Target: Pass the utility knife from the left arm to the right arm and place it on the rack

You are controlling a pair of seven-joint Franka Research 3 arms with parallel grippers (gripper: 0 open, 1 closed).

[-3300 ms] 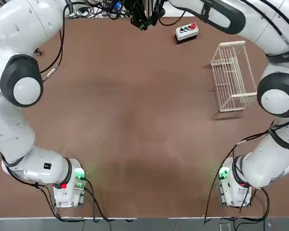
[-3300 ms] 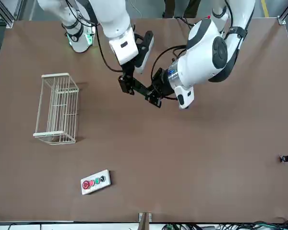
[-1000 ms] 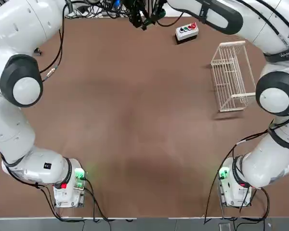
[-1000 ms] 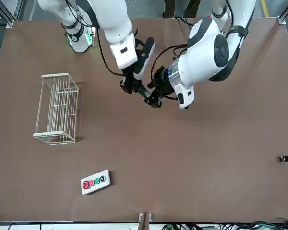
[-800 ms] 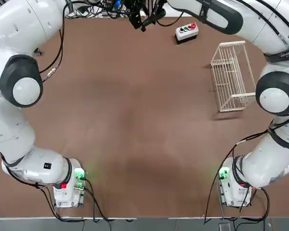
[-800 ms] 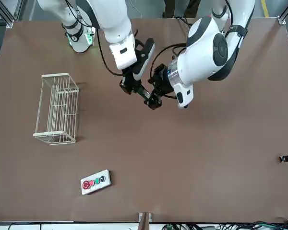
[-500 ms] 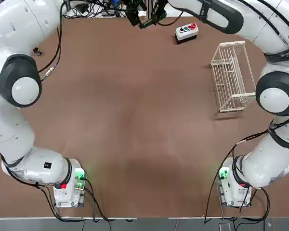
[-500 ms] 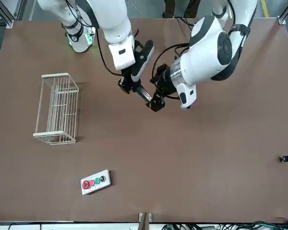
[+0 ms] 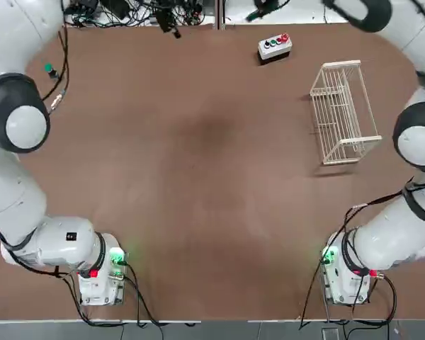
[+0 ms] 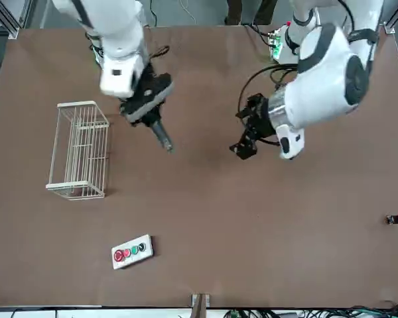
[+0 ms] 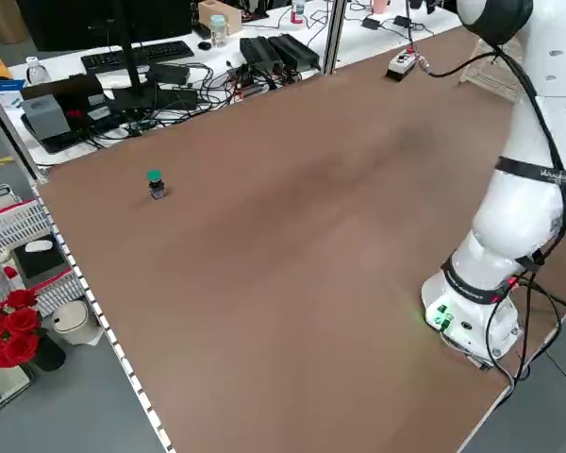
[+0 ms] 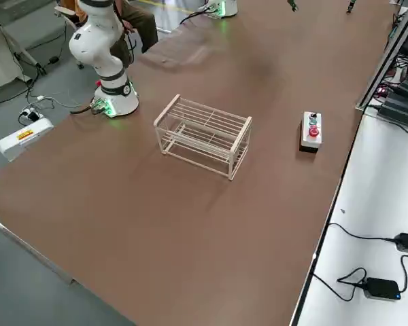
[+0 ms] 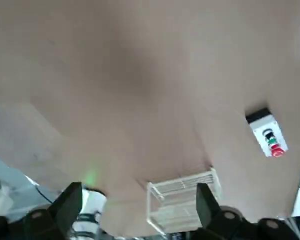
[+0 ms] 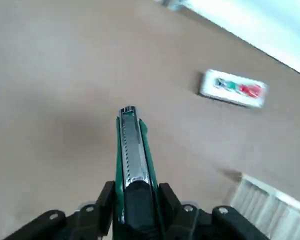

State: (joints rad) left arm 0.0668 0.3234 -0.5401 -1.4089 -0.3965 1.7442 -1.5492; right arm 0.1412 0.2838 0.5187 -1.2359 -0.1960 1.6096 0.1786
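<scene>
Right wrist view: nearest the camera, the fingers of the right gripper (image 14: pixel 137 186) were closed on the knife (image 14: pixel 132 155), which projected outward between them; beyond lay the button box (image 14: pixel 233 88) and part of the rack (image 14: pixel 275 207). Left wrist view: the left gripper (image 13: pixel 139 187) stood wide, with nothing between its fingers. Front view, from near to far: the button box came first, on the table (image 10: pixel 252 238) with its buttons upward; the green-topped knob (image 10: pixel 397 218) lay toward the robot's left side. The rack followed, on the robot's right side of the table. Farther back, the right gripper was near the rack, the knife slanting from it, outside the rack and well apart from the left gripper. Behind the table were a person's legs (image 10: pixel 252 10).
</scene>
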